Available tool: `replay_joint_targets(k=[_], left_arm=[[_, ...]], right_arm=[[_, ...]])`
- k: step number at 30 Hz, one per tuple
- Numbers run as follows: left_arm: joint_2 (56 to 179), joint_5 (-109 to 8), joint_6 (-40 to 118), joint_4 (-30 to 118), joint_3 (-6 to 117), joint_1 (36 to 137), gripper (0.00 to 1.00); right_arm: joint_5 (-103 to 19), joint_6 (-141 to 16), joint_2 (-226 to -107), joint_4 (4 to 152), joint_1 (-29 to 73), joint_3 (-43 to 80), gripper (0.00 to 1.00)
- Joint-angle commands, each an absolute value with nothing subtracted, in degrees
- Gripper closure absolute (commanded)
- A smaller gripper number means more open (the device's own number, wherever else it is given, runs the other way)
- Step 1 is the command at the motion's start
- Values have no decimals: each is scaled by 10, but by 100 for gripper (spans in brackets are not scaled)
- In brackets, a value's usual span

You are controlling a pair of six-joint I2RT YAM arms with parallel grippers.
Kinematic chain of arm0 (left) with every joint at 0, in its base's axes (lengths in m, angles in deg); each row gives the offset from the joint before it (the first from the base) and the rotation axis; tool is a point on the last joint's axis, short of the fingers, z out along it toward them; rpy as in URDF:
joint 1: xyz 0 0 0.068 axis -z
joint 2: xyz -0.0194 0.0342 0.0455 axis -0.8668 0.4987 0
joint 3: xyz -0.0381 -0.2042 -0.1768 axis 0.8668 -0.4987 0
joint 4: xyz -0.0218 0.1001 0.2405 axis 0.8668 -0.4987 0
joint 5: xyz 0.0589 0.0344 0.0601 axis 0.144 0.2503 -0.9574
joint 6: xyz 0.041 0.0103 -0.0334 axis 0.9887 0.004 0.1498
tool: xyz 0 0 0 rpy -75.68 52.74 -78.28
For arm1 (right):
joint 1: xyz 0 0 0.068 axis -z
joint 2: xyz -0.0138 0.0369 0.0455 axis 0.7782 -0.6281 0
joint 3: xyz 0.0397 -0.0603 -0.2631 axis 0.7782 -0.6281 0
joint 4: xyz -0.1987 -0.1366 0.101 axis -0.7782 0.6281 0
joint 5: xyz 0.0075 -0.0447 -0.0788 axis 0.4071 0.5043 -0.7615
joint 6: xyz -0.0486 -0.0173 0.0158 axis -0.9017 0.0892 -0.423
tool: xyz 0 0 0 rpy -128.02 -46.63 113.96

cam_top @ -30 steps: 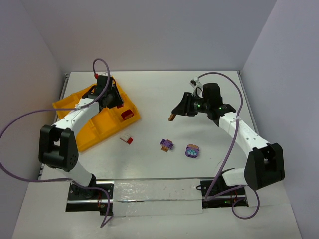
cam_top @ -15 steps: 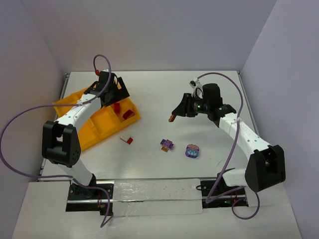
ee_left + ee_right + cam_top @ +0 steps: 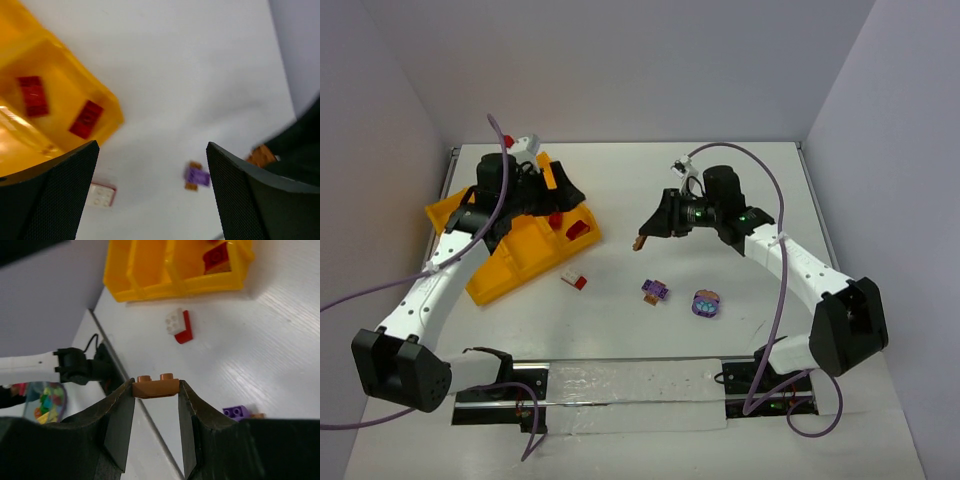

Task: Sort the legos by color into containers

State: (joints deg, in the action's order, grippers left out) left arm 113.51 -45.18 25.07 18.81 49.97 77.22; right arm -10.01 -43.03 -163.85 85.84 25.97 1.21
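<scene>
Lying toward the near edge of the tabletop, well apart, are three small studded plastic clusters not yet sorted: a rounded purple-blue lego (image 3: 706,303), a purple-orange lego (image 3: 655,291), and a red-white lego (image 3: 574,281) nearest the tray. Farther in, mid-tabletop, the right fingers (image 3: 120,425) pinch a flat orange brick (image 3: 156,386) by its ends, studs up and clear of the surface, probably for carrying to a cell. Toward the far left corner, the glossy yellow tray (image 3: 510,262) holds two red bricks (image 3: 86,119), and the left fingers (image 3: 50,200), mesh-textured black, hang above it spread and empty, seemingly free for another pick.
</scene>
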Motion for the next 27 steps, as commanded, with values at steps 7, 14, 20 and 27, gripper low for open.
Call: replay_joint_targets(k=[7,14,20,27], left_arm=[[1129,-15,236,376,405,776,10],[1134,33,230,396,398,786,7],[1139,52,217,414,395,801,2],[1164,54,206,436,403,824,2]], right_arm=[[83,-383,-1665,766,260,68,100],[100,-328,-1673,703,260,64,100],[101,-310,-1677,684,259,68,100],[104,-302,-1676,672,251,77,100]])
